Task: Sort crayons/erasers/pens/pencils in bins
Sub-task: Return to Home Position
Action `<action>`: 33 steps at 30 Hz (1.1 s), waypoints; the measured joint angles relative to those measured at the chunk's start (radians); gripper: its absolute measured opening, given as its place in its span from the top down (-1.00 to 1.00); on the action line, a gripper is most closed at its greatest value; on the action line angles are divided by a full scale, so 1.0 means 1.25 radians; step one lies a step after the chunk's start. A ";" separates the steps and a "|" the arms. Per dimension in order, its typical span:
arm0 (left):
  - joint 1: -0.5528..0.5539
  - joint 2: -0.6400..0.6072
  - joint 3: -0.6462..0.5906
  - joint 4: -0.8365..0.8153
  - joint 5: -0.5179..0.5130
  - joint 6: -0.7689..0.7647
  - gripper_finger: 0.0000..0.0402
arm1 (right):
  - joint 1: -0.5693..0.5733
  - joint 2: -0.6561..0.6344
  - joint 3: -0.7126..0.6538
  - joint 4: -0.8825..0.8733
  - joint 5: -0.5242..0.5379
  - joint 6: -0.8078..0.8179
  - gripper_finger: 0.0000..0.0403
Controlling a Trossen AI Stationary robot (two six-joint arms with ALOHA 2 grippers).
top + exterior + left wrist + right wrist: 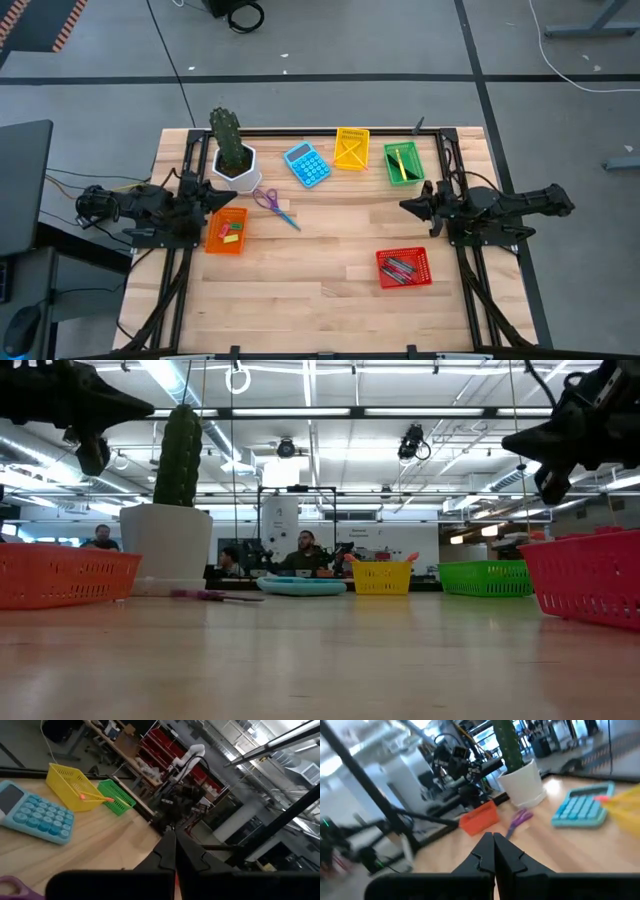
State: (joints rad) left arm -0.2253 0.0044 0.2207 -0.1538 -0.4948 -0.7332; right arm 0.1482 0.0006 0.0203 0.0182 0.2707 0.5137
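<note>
On table (pixel 320 300): orange bin (pixel 226 231) left of centre held pink and green erasers (pixel 232 229). Upper middle: yellow bin (pixel 351 148) with thin orange pencils (pixel 349 152), green bin (pixel 403 163) with a yellow stick. Lower right: red bin (pixel 403 267) with dark sticks, type unclear. Raised above table, fingers pressed together: left pincer (pixel 228 199) by orange bin, right pincer (pixel 407 206) right of centre. Labels on calculator (pixel 307 164) keys unreadable.

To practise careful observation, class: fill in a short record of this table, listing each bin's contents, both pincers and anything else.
orange bin: pink and green erasers
yellow bin: orange pencils
green bin: yellow stick
red bin: dark sticks
left pincer: shut, raised beside the orange bin
right pincer: shut, raised between green and red bins
other: blue calculator, purple scissors, potted cactus
</note>
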 joint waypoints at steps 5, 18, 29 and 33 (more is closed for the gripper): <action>0.000 0.006 0.000 0.033 -0.021 -0.041 0.86 | 0.000 0.001 0.021 -0.002 0.003 -0.144 0.97; 0.029 0.020 -0.172 0.370 0.030 0.291 0.98 | 0.000 0.001 0.023 -0.021 0.006 -0.162 0.97; 0.098 0.002 -0.169 0.345 0.180 0.303 0.98 | 0.001 0.013 0.023 -0.021 0.007 -0.163 0.97; 0.113 0.006 -0.170 0.284 0.164 0.260 0.92 | 0.001 0.013 0.023 -0.020 0.007 -0.163 0.97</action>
State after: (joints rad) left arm -0.0845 0.0124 0.0086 0.2015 -0.2896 -0.4077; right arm 0.1490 0.0170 0.0494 -0.0071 0.2790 0.3103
